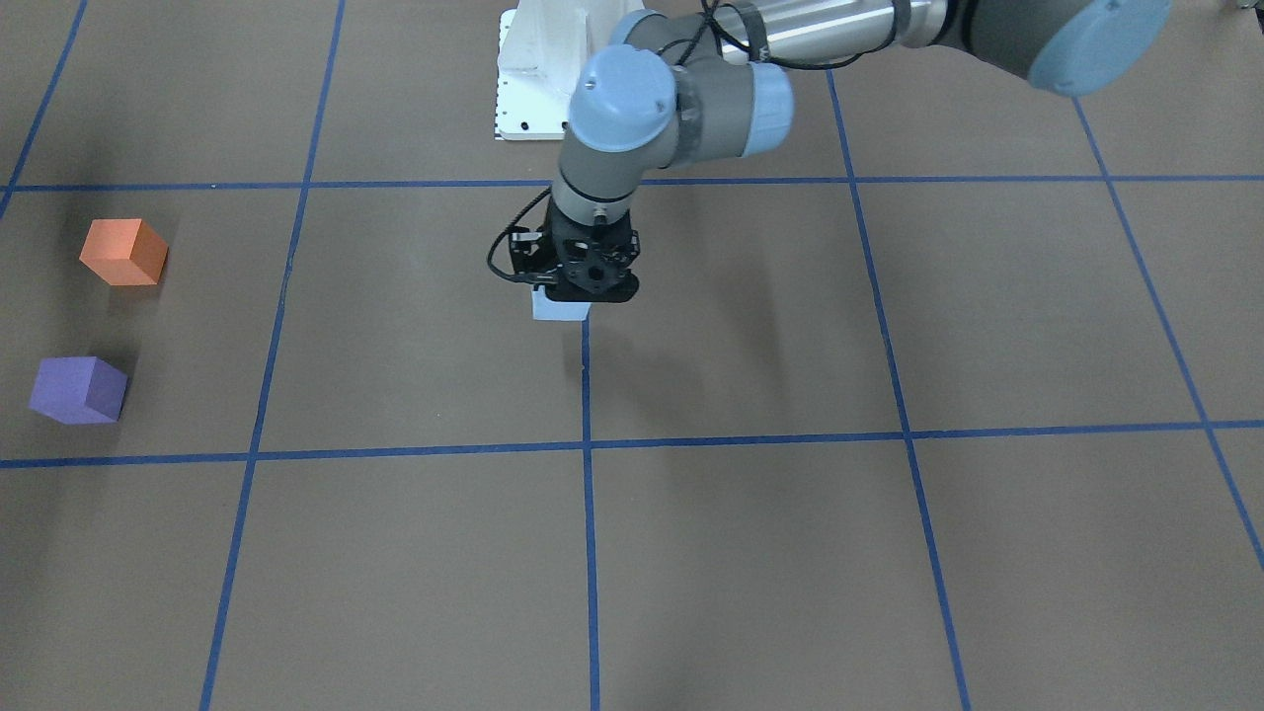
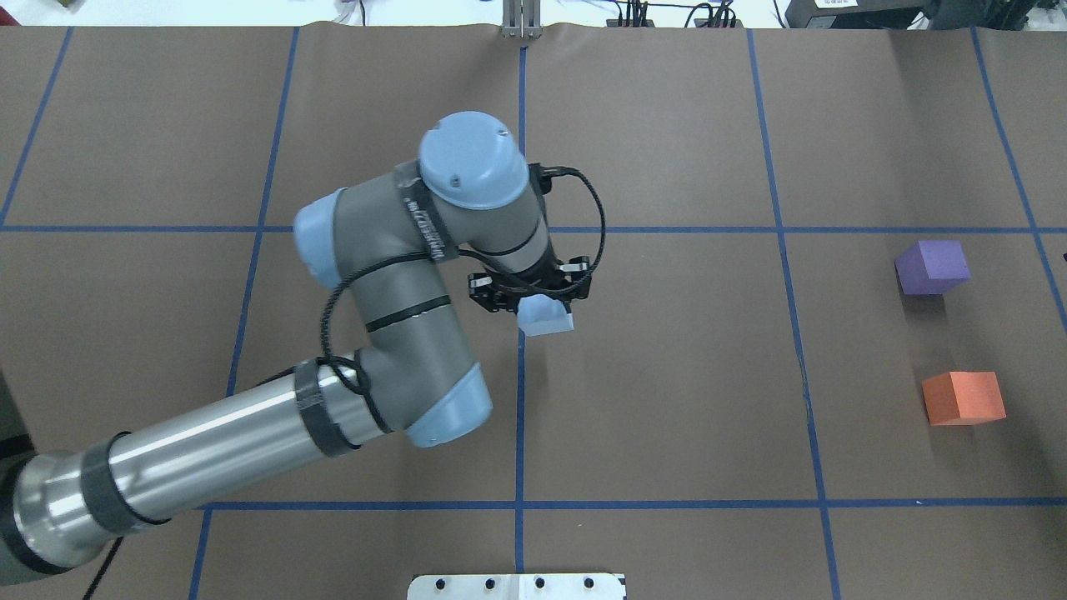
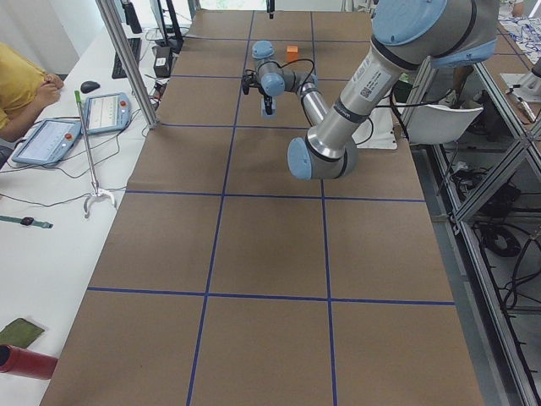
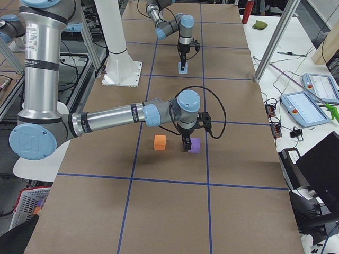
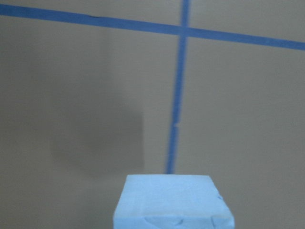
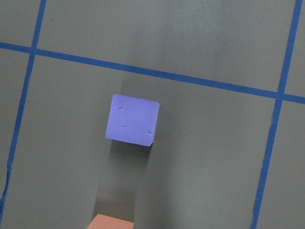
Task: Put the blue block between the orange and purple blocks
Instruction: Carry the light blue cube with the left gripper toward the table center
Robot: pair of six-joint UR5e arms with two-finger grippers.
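Observation:
My left gripper [image 1: 578, 292] is shut on the light blue block [image 1: 560, 310] and holds it just above the table's middle, over a blue tape line; the block also shows in the overhead view [image 2: 548, 319] and at the bottom of the left wrist view [image 5: 174, 202]. The orange block [image 2: 963, 397] and the purple block [image 2: 934, 267] sit apart with a gap between them, far on my right side. The right wrist view looks down on the purple block [image 6: 132, 119] and the orange block's edge [image 6: 112, 222]. My right gripper [image 4: 186, 144] shows in the exterior right view, beside the purple block; I cannot tell whether it is open.
The brown table is marked by a blue tape grid [image 2: 521, 417]. The white robot base plate [image 1: 533, 69] sits at the table's robot side. A side table with tablets [image 3: 51, 139] and a metal pole [image 3: 127, 59] stand beyond the far edge.

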